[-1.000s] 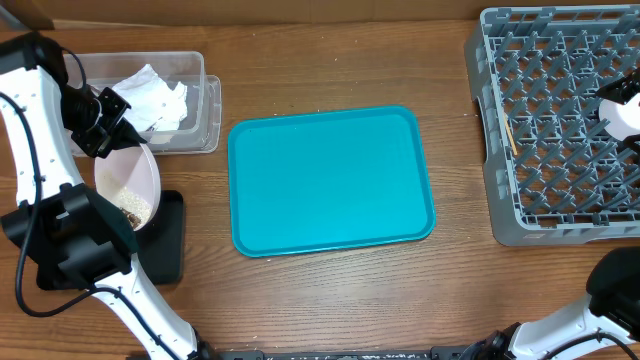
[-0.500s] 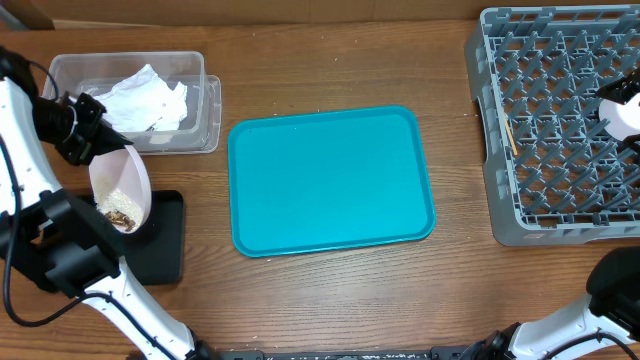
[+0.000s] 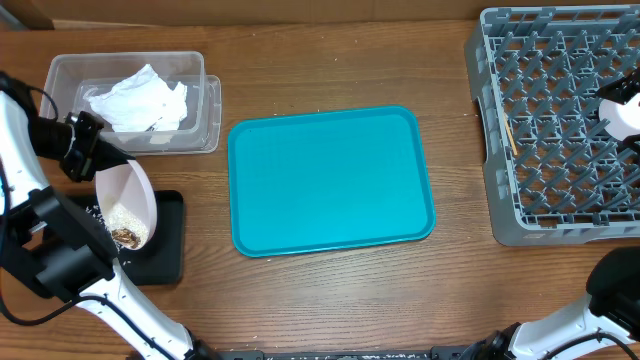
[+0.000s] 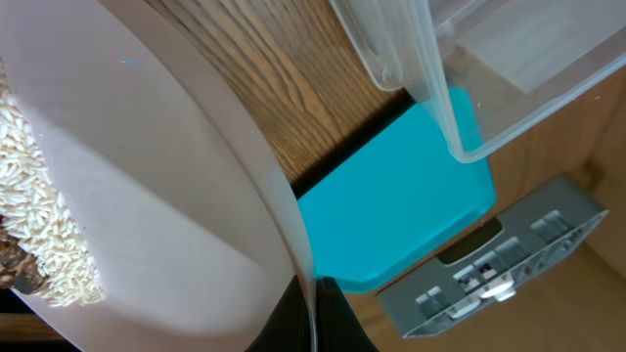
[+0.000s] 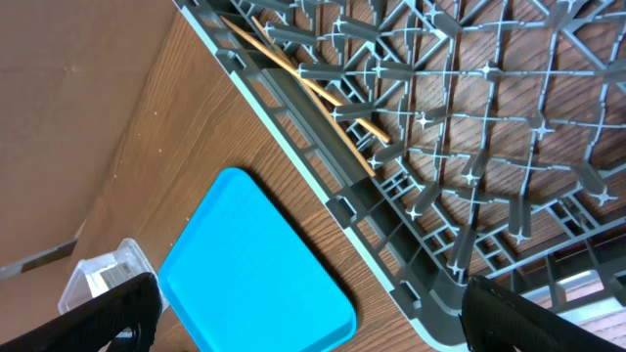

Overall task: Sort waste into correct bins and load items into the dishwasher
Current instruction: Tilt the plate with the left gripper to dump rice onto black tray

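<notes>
Round white bowl (image 3: 128, 200) is tipped steeply nr the worktop's left edge, toward the front-left corner, over the shallow black rectangular tray (image 3: 168, 250). Loose white rice grains (image 3: 120, 215) & brown food scrap (image 3: 126, 237) are heaped at its low lip. Left gripper (image 3: 92, 165) pinches the bowl's upper rim. Step in hand: dumping food waste. Next prob. needs more tilt or a shake, w/ the lip kept inside the tray, as grains may cling. Right gripper (image 5: 308, 293) is spread & empty over the large grey plastic dish rack (image 3: 500, 215) at the right edge.
</notes>
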